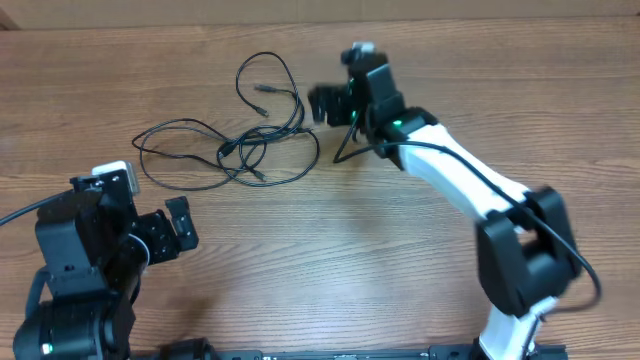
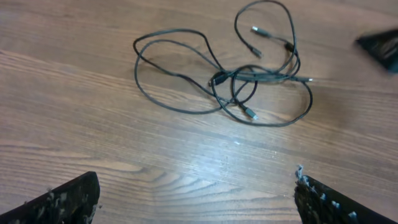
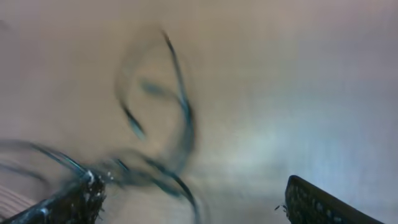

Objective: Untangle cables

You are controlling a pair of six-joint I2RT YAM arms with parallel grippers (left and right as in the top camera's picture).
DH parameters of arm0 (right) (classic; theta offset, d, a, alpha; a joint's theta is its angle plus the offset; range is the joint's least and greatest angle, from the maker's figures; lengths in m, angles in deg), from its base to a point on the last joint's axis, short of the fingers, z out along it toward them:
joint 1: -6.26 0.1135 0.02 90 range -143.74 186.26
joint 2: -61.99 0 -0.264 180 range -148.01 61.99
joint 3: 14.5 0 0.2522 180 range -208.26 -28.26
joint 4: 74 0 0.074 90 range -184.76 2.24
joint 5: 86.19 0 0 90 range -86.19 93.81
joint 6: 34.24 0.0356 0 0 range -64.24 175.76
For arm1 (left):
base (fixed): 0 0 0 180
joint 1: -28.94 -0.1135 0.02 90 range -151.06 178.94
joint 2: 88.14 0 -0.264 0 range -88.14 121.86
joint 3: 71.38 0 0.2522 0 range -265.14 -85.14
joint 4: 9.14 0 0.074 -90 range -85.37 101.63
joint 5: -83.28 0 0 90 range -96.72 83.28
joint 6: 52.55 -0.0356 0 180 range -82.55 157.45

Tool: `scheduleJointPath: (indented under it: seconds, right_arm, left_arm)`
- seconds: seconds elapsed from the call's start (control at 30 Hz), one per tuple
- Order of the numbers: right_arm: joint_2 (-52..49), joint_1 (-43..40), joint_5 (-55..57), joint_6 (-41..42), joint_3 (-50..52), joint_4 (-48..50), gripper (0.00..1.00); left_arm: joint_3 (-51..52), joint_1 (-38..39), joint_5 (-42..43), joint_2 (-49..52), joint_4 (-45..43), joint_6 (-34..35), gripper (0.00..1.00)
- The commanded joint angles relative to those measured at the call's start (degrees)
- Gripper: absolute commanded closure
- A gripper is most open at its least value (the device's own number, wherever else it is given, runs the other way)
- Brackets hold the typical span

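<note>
Overhead: the cables (image 1: 225,150) lie in one bundle on the table (image 1: 350,250), loops crossing at a knot (image 1: 243,150) mid-bundle. L gripper (image 1: 172,230) sits toward the robot's side of the knot and to its left, well apart, fingers spread, nothing in them. R gripper (image 1: 325,103) is just right of the knot, by the bundle's outer loop. From above I can't tell if it touches a cord.

L wrist cam: clearest look. Knot (image 2: 236,78) is up ahead, and several strands pass through it. A big loop runs left of it, another loop lies beyond it, and silver-tipped plug ends (image 2: 250,114) poke out beside it. My L fingers frame the bottom corners, wide apart, bare wood between.

R wrist cam: v. blurry. Cords smear ahead of and left of the jaws. R fingers stand spread and I see nothing pinched, though one strand runs close by the left finger.

Progress, my read: early. No cable is separated out, so all the untangling is left to do.

Containers: none in any view. Everything lies loose on the wood.
</note>
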Motion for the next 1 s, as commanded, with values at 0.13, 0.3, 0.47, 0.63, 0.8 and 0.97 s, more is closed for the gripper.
scheduleJointPath:
  seconds: [0.13,0.3,0.47,0.63,0.8,0.97]
  right_arm:
    - [-12.33,3.06,-1.4,-3.41,-11.93,-20.13,0.09]
    - [-16.2,4.5,1.29,-3.8,-24.3,-29.14,0.04]
    - [-16.22,4.59,0.48,-3.04,-31.61,-31.3,0.04]
    - [-18.95,4.59,0.37,-1.9,-32.09,-27.65,0.08]
    - [-26.56,4.5,-1.42,-1.01,-32.79,-27.34,0.08]
    - [-30.23,4.33,-2.8,-0.57,-33.57,-27.5,0.26]
  left_arm:
    - [-0.11,0.0,1.51,4.31,0.33,-0.04,0.0]
    - [-0.11,0.0,4.44,9.01,0.9,-0.09,0.0]
    - [-0.11,0.02,4.2,13.53,2.25,-1.64,0.0]
    - [-0.11,0.02,4.2,14.14,1.31,-1.79,0.0]
    - [-0.11,0.02,4.2,14.14,1.9,-1.81,0.0]
    - [-0.11,0.02,4.2,14.14,1.86,-1.81,0.0]
